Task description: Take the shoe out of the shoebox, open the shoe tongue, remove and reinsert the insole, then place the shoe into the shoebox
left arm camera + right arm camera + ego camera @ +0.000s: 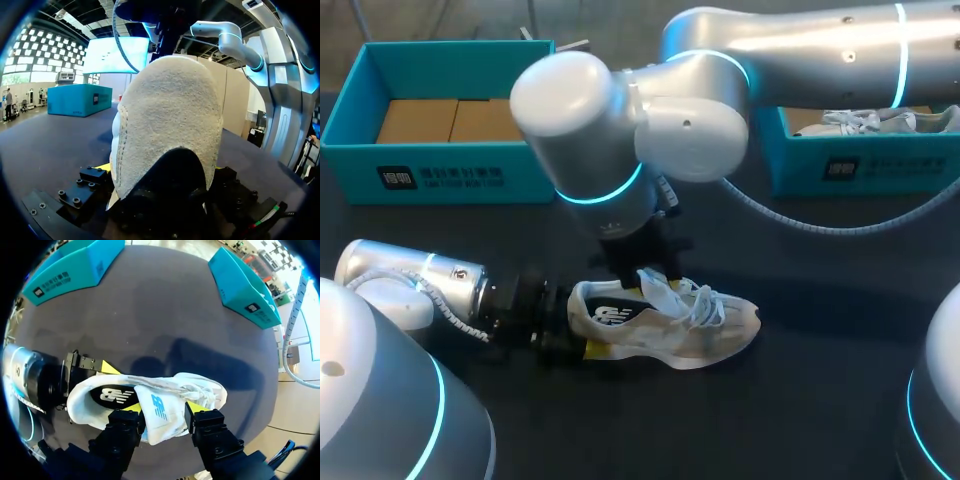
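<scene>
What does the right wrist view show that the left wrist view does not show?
Only the right wrist view shows the tongue held between the fingers of the right gripper, and the laces. Only the left wrist view shows the rough back surface of the heel from very near. Both views show the white shoe, the dark table and the left gripper holding the shoe at its heel.

Cream-white shoe point(665, 325) stands on its sole on the table, toe pointing right. Its tongue point(161, 410) is raised upright. An open teal shoebox point(440, 175) sits well apart behind it.
</scene>
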Controlling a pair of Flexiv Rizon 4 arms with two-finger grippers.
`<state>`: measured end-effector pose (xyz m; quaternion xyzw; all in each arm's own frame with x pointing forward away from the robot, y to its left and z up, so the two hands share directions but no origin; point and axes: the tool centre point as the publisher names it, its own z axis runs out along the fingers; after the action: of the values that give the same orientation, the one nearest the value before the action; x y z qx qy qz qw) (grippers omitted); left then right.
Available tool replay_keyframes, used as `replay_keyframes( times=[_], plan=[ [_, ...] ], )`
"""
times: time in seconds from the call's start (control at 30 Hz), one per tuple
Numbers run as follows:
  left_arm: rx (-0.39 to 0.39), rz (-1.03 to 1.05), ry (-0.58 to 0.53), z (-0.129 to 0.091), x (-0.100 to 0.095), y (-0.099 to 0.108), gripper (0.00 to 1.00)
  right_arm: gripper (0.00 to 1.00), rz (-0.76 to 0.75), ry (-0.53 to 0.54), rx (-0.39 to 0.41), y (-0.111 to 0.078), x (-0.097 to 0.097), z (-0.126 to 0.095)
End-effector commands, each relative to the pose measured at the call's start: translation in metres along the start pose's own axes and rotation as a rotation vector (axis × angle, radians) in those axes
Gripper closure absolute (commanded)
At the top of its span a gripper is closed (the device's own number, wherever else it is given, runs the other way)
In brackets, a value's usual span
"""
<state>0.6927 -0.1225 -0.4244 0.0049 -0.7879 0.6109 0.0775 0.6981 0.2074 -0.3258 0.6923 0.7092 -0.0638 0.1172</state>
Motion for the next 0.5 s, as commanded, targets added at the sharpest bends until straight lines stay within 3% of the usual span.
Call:
replay_keyframes(
  times=[0.03, 0.5],
  plan=[
    [-0.001, 0.000, -0.004, 0.003, 0.003, 0.003, 1.00, 0.54, 0.332, -0.017, 0.000, -0.002, 0.004, 0.001],
    [-0.001, 0.000, -0.004, 0.003, 0.003, 0.003, 1.00, 0.60, 0.435, 0.024, -0.016, -0.005, -0.022, 0.002]
  ],
)
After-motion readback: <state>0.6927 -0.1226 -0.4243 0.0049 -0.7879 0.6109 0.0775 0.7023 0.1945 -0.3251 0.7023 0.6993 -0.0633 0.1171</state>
